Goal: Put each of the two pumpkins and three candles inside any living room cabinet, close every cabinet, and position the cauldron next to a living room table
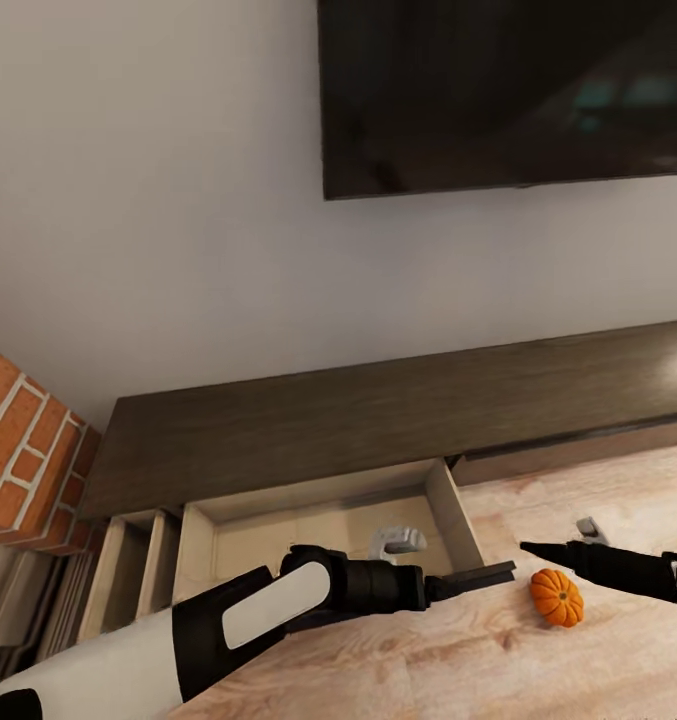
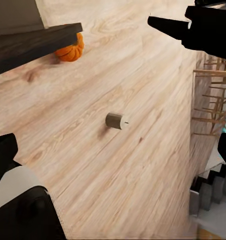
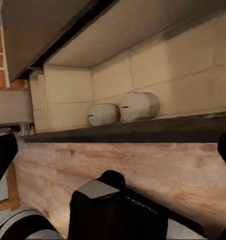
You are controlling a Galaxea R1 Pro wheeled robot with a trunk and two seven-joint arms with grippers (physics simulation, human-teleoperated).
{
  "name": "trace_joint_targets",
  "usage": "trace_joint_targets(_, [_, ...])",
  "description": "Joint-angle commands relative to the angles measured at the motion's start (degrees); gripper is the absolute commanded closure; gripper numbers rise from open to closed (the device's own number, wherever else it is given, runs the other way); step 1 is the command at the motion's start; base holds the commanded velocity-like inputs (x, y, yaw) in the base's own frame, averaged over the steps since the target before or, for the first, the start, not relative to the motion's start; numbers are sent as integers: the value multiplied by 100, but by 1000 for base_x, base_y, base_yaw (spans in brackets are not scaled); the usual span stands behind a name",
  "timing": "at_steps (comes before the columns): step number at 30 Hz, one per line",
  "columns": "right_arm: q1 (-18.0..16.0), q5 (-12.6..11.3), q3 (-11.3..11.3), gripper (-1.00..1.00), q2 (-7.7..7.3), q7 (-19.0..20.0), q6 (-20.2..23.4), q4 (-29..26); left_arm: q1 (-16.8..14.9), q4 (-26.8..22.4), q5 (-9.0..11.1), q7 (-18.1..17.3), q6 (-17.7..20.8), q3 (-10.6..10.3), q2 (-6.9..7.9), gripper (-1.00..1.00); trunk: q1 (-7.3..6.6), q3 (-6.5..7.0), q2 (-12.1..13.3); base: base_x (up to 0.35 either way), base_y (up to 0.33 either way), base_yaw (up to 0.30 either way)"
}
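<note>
A small bright-orange ribbed pumpkin lies on the pale wood-plank floor, just below the black tip of the right gripper and just beyond the left gripper, while a stubby grey candle stands upright on the planks between the left gripper's spread fingers, well apart from them. Two more pale grey candles lie side by side, nearly touching, in the open beige-lined drawer of the long low dark-brown wood cabinet, straight ahead of the right gripper in its wrist view. Neither gripper holds anything; the left stands wide, and whether the right is spread or closed I cannot tell.
</note>
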Motion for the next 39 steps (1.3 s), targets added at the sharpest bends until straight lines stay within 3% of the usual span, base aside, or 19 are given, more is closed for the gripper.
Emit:
trace_joint_targets(1, [6,-2,0,-100,-23,-83,-1,28,-1,24,-6,0,0,-13,-26,-100,0,9,0,0,0,-126])
trace_joint_targets(4, [60,2,0,-100,-139,-876,-16,125,-1,274,-14,3,0,-42,-122,-100,0,35,0,0,0,-126])
trace_joint_targets(6, [103,64,5,-100,-183,-2351,-78,95,-1,661,-23,3,0,-46,-284,-100,0,53,0,0,0,-129])
trace_joint_targets(8, [112,73,8,-100,-164,-3148,-523,45,-1,756,-29,3,0,-46,-336,-100,0,70,0,0,0,-134])
trace_joint_targets(9, [114,74,10,-100,-160,-3266,-684,40,-1,768,-31,3,0,-46,-341,-100,0,79,0,0,0,-134])
trace_joint_targets(11, [115,75,15,-100,-156,-3412,-910,40,-1,782,-33,8,0,-46,-347,-100,0,92,0,0,0,-94])
trace_joint_targets(19, [116,32,17,-100,-155,-3486,-1014,185,-1,813,-27,16,0,-46,-350,-100,0,101,0,0,0,-15])
trace_joint_targets(21, [116,34,17,-100,-154,-3505,-1022,292,-1,1126,-28,14,0,-40,-409,-100,0,101,0,0,0,0])
trace_joint_targets(23, [116,35,23,-100,-154,-3505,-1035,421,-1,1349,-32,13,6,-43,-504,-100,0,101,0,0,0,0])
trace_joint_targets(24, [158,209,34,-100,-154,-3503,-1292,1365,-1,2200,-41,12,7,-56,-809,-100,0,108,0,0,0,-126])
trace_joint_targets(25, [167,274,34,-100,-149,-3499,-1573,1510,-1,2366,-38,7,4,-86,-829,-100,0,116,0,0,0,-150])
trace_joint_targets(26, [174,301,34,-100,-141,-3504,-1888,1602,-1,2462,-36,5,0,-180,-840,-100,0,125,0,0,0,-155])
trace_joint_targets(27, [184,335,35,-100,-69,-3523,-2299,1794,-1,2552,-28,4,-39,-620,-848,-100,0,133,0,0,0,-164])
trace_joint_targets(32, [186,346,39,-100,8,-3584,-2398,1862,-1,2631,-8,13,-339,-1267,-850,-100,0,176,0,0,0,-167])
trace_joint_targets(35, [188,348,42,-100,109,-3668,-2411,1874,4,2694,4,28,-436,-1486,-851,-100,0,202,0,0,0,-175])
trace_joint_targets(39, [190,494,43,-100,294,-4146,-2423,1898,88,2788,11,44,-481,-1733,-864,-100,0,236,0,0,0,-180])
